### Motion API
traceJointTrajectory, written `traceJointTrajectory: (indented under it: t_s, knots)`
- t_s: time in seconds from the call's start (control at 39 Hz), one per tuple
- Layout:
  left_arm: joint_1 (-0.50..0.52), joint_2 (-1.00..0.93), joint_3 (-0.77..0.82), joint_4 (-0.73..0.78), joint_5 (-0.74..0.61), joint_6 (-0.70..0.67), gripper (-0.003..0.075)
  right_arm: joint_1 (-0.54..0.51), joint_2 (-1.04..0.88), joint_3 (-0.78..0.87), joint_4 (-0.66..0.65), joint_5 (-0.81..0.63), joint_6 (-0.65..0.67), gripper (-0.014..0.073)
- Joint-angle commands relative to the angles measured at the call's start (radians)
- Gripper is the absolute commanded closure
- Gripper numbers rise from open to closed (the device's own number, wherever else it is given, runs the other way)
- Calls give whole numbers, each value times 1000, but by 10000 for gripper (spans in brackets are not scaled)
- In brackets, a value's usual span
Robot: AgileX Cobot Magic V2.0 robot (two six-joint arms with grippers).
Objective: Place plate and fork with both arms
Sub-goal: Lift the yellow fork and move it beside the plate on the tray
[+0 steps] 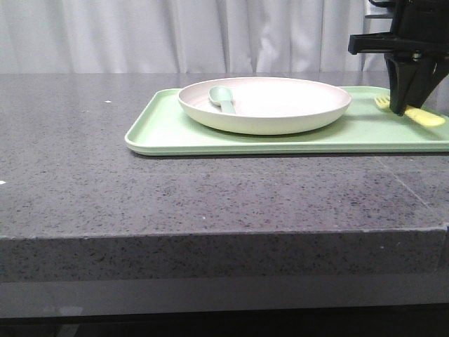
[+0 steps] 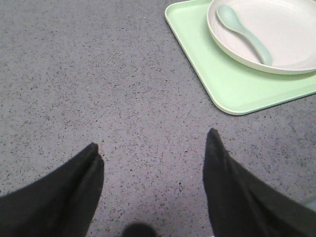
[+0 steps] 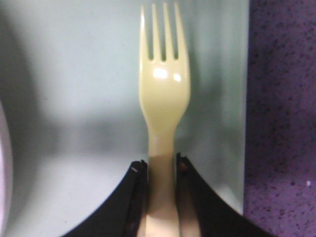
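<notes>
Fork first: the small yellow plastic fork (image 3: pixel 163 113) was held just above the flat rectangular light-green tray (image 1: pixel 210 137), toward the tray's right end and just to the right of the large round off-white matte plate (image 1: pixel 280 116), apart from its rim. In the right wrist view its long axis ran straight out from the wrist, handle between the fingers and the 4 short tines pointing away, so the tool and the fingers were lined up. The right arm's black two-fingered gripper (image 3: pixel 162 170) stood over the handle with 1 finger on each side of it, the jaws drawn in close and seemingly pressing the plastic on both flanks. The front view showed that gripper (image 1: pixel 401 109) coming down steeply from above onto the middle of the fork (image 1: pixel 424 116), with tines to its left and handle end to its right.

Inside the plate a pale grey-green spoon (image 2: pixel 244 32) rested, bowl toward the rim. The plate sat on the tray, and the tray on the speckled dark grey stone tabletop (image 1: pixel 140 189).

The left arm's black gripper (image 2: pixel 153 163) hung over bare tabletop with its 2 fingers spread wide and nothing between them, well apart from the tray's near corner. By this layout the right arm was clearly the nearer one to the fork, and the left arm the nearer one to the plate's left side.
</notes>
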Motion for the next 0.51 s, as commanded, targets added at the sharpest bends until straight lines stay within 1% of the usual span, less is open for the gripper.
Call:
traceJointTrajectory:
  t_s: [0.0,0.49]
  knots:
    - [1,-3,-28,-21,-78,-1,290,-3,-56,-23,14,-30,-33,473]
    - [1,-3,-28,-21,-78,-1,290,-3,-52,-23,18,-48,-45,472]
